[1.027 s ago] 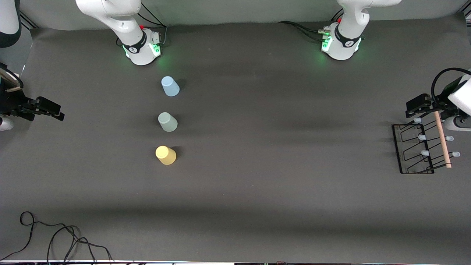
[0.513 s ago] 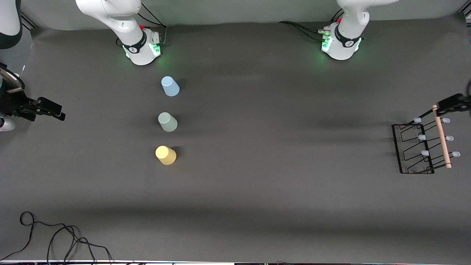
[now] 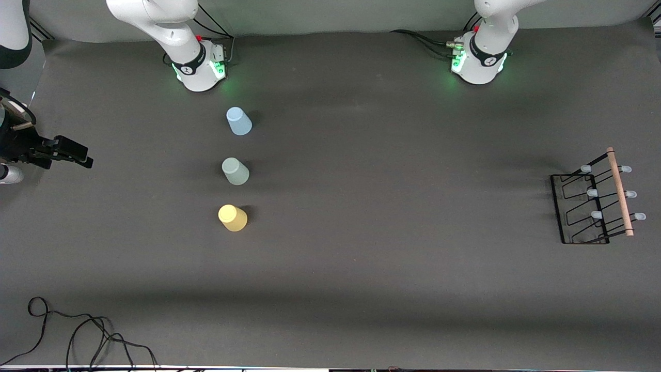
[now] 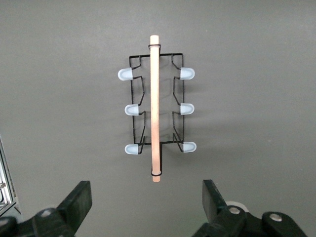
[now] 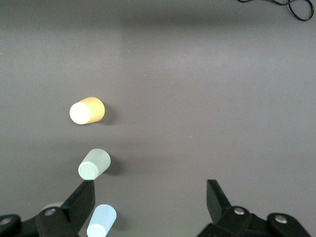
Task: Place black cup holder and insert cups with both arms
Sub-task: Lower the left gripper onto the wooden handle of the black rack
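The black cup holder (image 3: 594, 201) stands at the left arm's end of the table, its wooden rod handle (image 4: 154, 98) on top and pale-tipped pegs on both sides. Three cups stand in a row near the right arm's base: light blue (image 3: 238, 121), pale green (image 3: 235, 171), and yellow (image 3: 233, 218) nearest the front camera. My left gripper (image 4: 145, 195) is out of the front view; it hangs open and empty high over the table just off one end of the holder. My right gripper (image 3: 69, 153) hovers open and empty at the right arm's end, with the blue cup (image 5: 101, 221) by one finger in its wrist view.
A loose black cable (image 3: 77, 336) lies at the table's front corner at the right arm's end. The two arm bases (image 3: 199, 64) (image 3: 477, 59) stand along the back edge. Bare grey table lies between the cups and the holder.
The left gripper drew away from the holder's handle and left the front view. The holder stayed put. The right gripper barely shifted.
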Controlling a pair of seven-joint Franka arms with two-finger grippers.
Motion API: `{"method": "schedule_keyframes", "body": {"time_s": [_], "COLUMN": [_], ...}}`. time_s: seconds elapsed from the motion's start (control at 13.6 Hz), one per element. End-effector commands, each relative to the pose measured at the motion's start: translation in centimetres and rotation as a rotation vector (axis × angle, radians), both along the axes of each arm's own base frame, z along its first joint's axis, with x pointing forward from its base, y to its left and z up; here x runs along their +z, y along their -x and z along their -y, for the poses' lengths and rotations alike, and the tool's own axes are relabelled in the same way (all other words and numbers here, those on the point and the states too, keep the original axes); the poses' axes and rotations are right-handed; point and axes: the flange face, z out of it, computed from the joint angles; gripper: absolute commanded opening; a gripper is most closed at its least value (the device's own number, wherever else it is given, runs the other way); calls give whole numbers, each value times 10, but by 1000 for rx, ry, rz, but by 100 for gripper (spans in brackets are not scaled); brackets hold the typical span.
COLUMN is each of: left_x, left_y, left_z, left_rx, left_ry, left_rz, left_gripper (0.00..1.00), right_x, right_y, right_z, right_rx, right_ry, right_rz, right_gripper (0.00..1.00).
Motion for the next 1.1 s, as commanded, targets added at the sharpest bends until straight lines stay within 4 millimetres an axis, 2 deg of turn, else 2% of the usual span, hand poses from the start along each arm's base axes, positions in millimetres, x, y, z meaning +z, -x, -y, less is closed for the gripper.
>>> {"method": "schedule_keyframes", "body": {"time_s": [0.0, 0.37, 0.95, 1.03], "left_x": [-11, -61, -124, -137], "left_y": [3, 4, -13, -17], "left_z": [5, 11, 0, -1], "left_rx": [-23, -30, -24, -26], "left_ry": [14, 21, 30, 29], "left_rz": [0, -2, -35, -35], "left_gripper": [100, 100, 100, 100], "right_x": [3, 3, 2, 2], "right_y": [-1, -1, 0, 0], "right_z": [0, 0, 1, 0], "right_rx": [23, 23, 23, 25], "right_ry": [12, 12, 11, 11], "right_rz": [-5, -5, -11, -11], "right_gripper": [100, 100, 100, 100]}}
